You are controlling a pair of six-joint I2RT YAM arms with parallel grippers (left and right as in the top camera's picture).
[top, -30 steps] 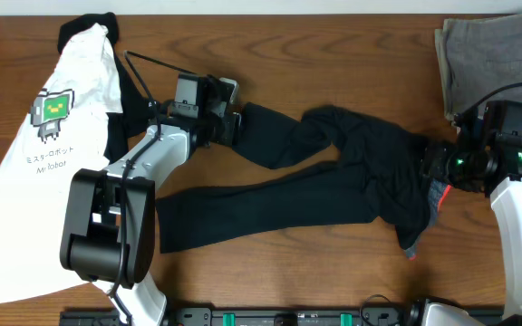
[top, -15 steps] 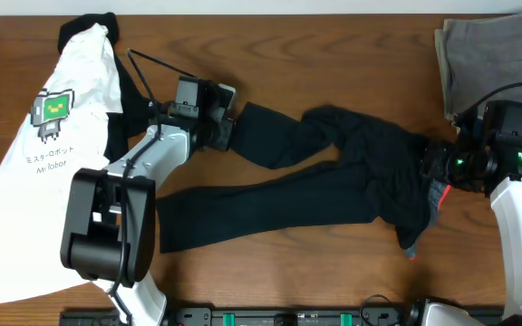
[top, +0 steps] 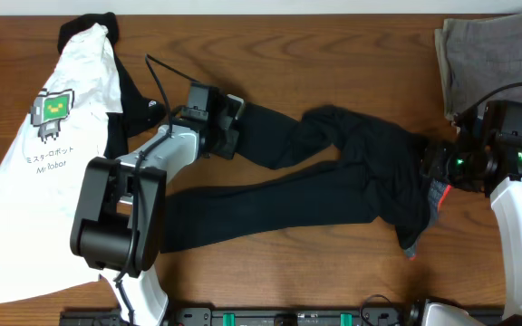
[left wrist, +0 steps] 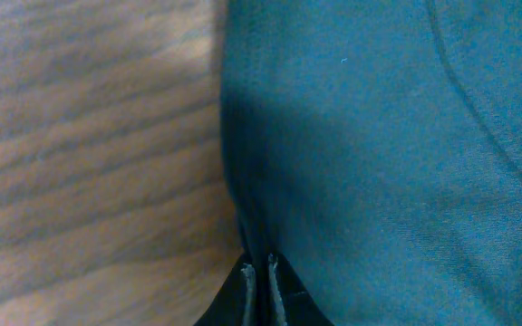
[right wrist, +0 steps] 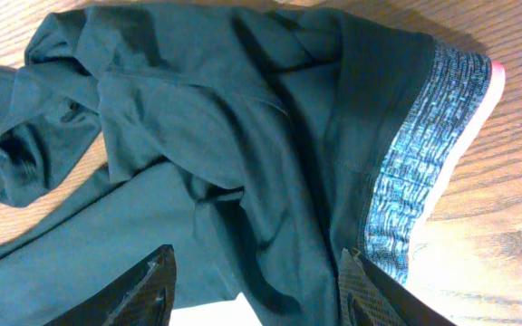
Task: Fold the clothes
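Observation:
The black trousers lie across the middle of the table, with both legs running left and the bunched waist at the right. My left gripper sits at the end of the upper leg. In the left wrist view this gripper is shut, with the hem edge of the leg pinched between its fingertips. My right gripper hovers over the waist. Its fingers stand partly open above the black cloth, beside the grey waistband with its coral edge.
A white T-shirt with a green robot print covers the left side, with dark cloth under its edge. Folded grey trousers lie at the back right corner. Bare wooden table runs along the back.
My left gripper has come down onto the end of the upper leg and shut on its hem. The right arm has not moved.

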